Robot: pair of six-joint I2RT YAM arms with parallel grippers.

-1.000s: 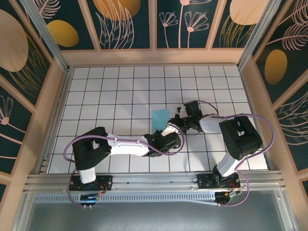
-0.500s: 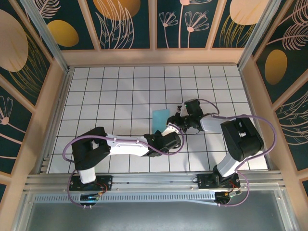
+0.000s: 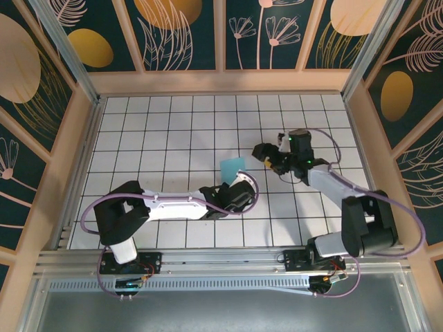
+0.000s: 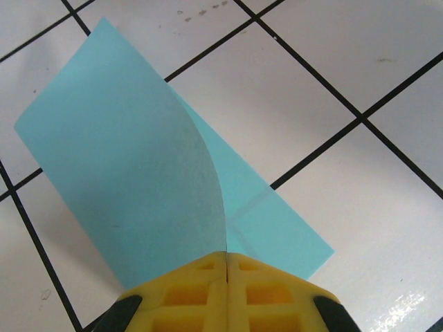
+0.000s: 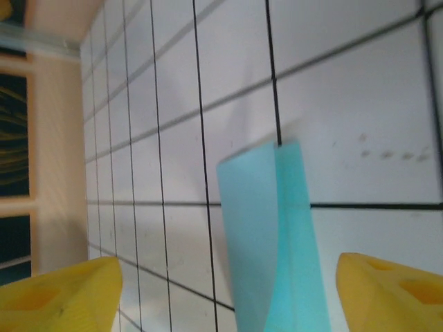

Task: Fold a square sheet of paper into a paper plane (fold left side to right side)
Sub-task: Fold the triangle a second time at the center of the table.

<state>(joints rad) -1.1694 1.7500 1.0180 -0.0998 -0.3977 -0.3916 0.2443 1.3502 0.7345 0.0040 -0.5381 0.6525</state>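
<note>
**Turquoise square sheet of paper point(image 4: 138, 173) pinched by the left gripper point(image 4: 226, 277)**

Its yellow fingers point(image 4: 187, 294) press together on the sheet's near edge. The upper layer curls over the lower one, which lies on the white tiled table point(image 4: 360, 62) near its middle. The right gripper point(image 3: 263, 152) stands spread just beside the sheet, apart from it.

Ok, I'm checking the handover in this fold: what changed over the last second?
The right gripper opened and drew back to the right, away from the square sheet of paper. The left gripper closed on the sheet's near edge. The sheet itself lies where it was, part folded, with one flap curling up.
</note>
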